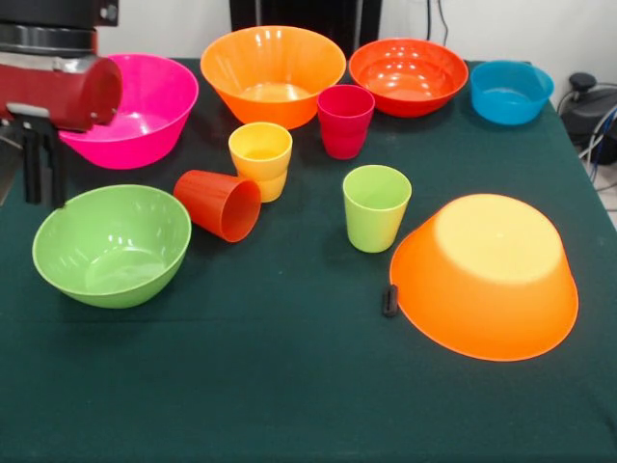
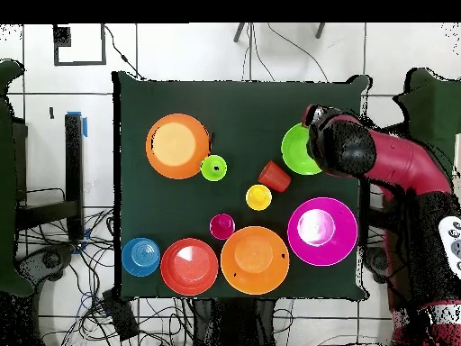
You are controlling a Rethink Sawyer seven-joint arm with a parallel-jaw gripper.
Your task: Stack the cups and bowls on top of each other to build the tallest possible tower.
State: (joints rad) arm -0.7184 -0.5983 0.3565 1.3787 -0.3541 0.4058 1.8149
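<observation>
Nothing stacked yet. Largest: inverted orange bowl [image 1: 487, 275] lower right, glossy and flared; pink bowl [image 1: 145, 108] upper left; green bowl [image 1: 111, 243] left. Smaller: smooth tapered cups mid-frame, orange-red cup [image 1: 220, 204] tipped over, likely to roll if nudged. Gripper [image 1: 43, 164] at left edge, open or closed can't be told, nothing visibly held.

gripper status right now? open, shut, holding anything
Gripper: it cannot be told whether it is open or closed. It hangs beside the pink bowl and above the green bowl, with nothing visibly held.
</observation>
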